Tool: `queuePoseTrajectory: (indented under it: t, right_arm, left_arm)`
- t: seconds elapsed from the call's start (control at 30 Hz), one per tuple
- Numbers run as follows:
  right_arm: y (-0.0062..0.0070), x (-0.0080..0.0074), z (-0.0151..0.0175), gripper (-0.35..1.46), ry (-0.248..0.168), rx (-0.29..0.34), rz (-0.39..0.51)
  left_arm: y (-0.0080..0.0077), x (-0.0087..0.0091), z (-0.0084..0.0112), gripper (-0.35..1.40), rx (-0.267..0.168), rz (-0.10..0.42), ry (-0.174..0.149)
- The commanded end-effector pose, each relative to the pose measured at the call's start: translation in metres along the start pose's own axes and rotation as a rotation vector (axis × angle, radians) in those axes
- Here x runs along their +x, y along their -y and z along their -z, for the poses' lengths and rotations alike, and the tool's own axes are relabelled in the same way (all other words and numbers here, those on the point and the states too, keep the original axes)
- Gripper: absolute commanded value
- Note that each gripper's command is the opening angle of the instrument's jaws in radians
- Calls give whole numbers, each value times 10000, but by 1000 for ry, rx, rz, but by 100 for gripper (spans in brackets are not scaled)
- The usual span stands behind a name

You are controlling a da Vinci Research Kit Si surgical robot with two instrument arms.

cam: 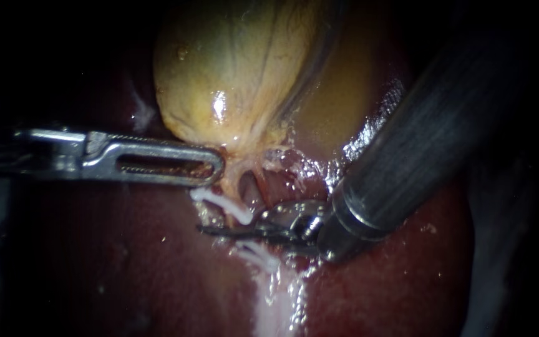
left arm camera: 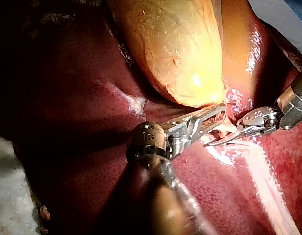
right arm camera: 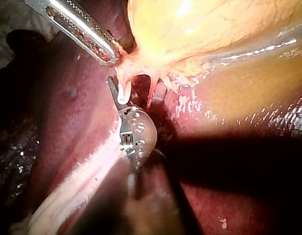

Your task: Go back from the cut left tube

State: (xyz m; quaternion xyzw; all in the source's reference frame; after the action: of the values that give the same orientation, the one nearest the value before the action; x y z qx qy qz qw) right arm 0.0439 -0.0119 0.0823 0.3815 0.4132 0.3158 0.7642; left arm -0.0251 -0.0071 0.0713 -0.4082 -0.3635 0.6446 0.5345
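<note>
Tube (cam: 221,203) is lying cut; right tool (cam: 206,229), blades closed and empty, is sitting between the cut ends, five o'clock of left tool (cam: 217,167) gripping gallbladder (cam: 238,81); withdrawal is waiting.

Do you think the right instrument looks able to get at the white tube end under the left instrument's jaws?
Probably yes: the right instrument lies with its tip right beside that tube end, nothing between them, and the left instrument, holding the gallbladder at its neck above, leaves the way free.
</note>
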Motion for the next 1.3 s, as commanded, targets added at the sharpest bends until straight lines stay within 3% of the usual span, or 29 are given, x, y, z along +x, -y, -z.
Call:
queuePoseTrajectory:
  t: [0.03, 0.13, 0.33, 0.43, 0.83, 1.0, 1.1, 1.3]
  right_arm:
    - [0, 0, 0, -35, 0, 0, 0]
    - [0, -1, -1, -35, 3, -1, -4]
    - [5, -1, 1, 78, -34, 18, -2]
    - [9, 0, 1, 108, -47, 25, -1]
    - [28, -2, 3, 138, -48, 36, 5]
    - [45, -9, 15, 142, -40, 46, 142]
    - [52, -10, 29, 143, -49, 14, 224]
    - [54, 0, 74, 143, -56, -17, 296]
  left_arm:
    - [0, 0, 0, -35, -1, 0, 0]
    - [0, 0, 0, -35, -1, 0, 1]
    - [1, 0, 2, -35, -2, -1, 1]
    - [2, 0, 2, -35, -2, -1, 2]
    - [5, 2, 5, -35, 1, 0, -1]
    - [10, 4, 7, -35, 4, -1, -4]
    - [12, 4, 8, -35, 6, -1, -6]
    - [12, 4, 7, -35, 6, -1, -6]
